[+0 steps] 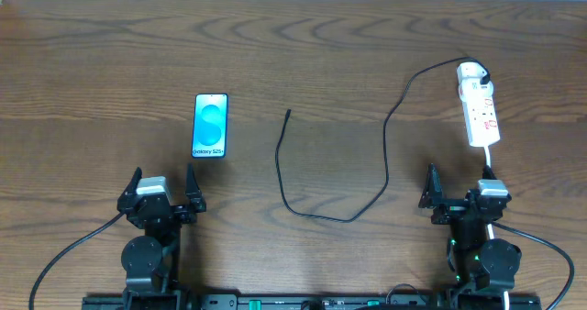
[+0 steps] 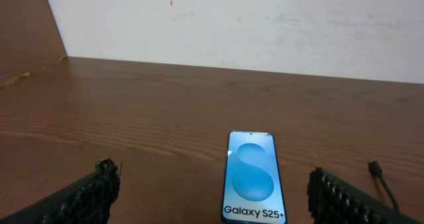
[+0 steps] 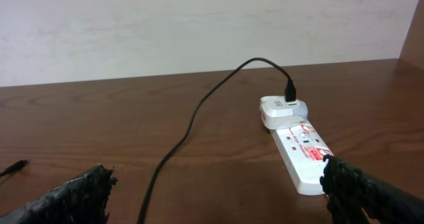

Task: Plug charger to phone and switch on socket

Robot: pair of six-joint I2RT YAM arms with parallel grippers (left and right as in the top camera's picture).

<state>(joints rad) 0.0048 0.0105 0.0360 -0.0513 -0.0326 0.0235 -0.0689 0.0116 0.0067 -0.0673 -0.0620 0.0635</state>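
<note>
The phone (image 1: 210, 126) lies flat on the left of the table, its blue screen up and reading "Galaxy S25+". My left gripper (image 1: 164, 177) stands open just in front of it, holding nothing; in the left wrist view the phone (image 2: 254, 177) lies between and beyond the fingers. The charger (image 1: 385, 145), a thin black cable, loops across the middle, its loose connector tip (image 1: 287, 114) to the right of the phone. Its plug (image 3: 289, 91) sits in the far end of the white socket (image 1: 479, 108). My right gripper (image 1: 459, 177) is open and empty in front of the socket (image 3: 298, 144).
The brown wooden table (image 1: 110, 53) ends at a pale wall (image 2: 265, 25) at the back. The socket's thick white cord (image 1: 489, 156) runs toward the right arm's base. The connector tip (image 2: 375, 166) shows at the right edge of the left wrist view.
</note>
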